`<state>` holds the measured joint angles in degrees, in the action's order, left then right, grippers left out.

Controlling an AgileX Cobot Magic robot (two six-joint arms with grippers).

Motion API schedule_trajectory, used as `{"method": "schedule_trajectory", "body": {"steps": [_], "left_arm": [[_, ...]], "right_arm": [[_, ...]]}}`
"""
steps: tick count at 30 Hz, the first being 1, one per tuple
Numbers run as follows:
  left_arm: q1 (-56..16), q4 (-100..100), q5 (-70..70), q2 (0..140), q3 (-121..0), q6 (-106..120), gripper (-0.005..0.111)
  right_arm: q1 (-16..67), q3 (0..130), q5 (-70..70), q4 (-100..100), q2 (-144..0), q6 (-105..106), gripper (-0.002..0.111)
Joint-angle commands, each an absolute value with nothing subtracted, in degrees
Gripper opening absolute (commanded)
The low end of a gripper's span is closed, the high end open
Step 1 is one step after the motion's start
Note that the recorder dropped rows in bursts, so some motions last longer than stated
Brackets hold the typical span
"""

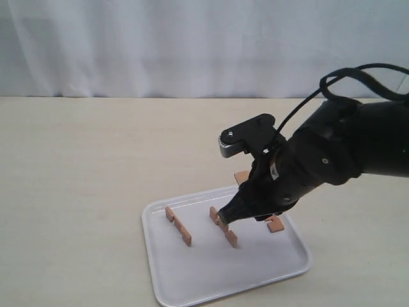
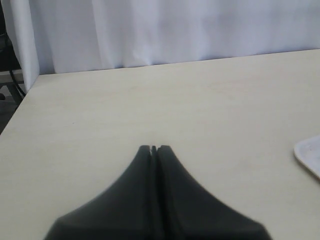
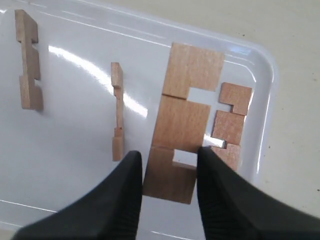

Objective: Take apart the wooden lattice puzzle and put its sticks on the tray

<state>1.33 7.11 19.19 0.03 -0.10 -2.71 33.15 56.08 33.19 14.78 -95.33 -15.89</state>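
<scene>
as a stick (image 3: pixel 182 115) is clamped by the right gripper (image 3: pixel 170 154) over the tray (image 3: pixel 70 165), where other sticks (image 3: pixel 28 60) lie, placing is judged under way and release needed; the left gripper (image 2: pixel 154 148) is closed, empty.

The gripper (image 2: pixel 154 148) hangs low over a bare pale table (image 2: pixel 200 100), its two dark fingers pressed together with only a thin seam between them. A white curtain (image 2: pixel 175 30) hangs behind the table's far edge. A corner of the tray (image 2: pixel 309 154) shows at one side.
</scene>
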Motion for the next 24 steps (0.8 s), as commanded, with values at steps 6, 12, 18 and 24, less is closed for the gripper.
{"method": "schedule_trajectory", "body": {"steps": [6, 12, 18, 24], "left_arm": [[1.3, 7.2, 18.5, 0.0, 0.0, -2.9, 0.000], [1.3, 7.2, 18.5, 0.0, 0.0, -2.9, 0.000], [1.3, 7.2, 18.6, 0.0, 0.0, -2.9, 0.000], [1.3, 7.2, 18.6, 0.0, 0.0, -2.9, 0.000]], "right_arm": [[32.8, 55.6, 30.1, 18.9, -100.1, -16.1, 0.024], [32.8, 55.6, 29.4, 18.8, -100.8, -19.6, 0.062], [32.8, 56.4, 30.5, 18.8, -100.0, -20.2, 0.068], [32.8, 58.9, 38.4, 18.5, -96.4, -19.3, 0.020]]}}
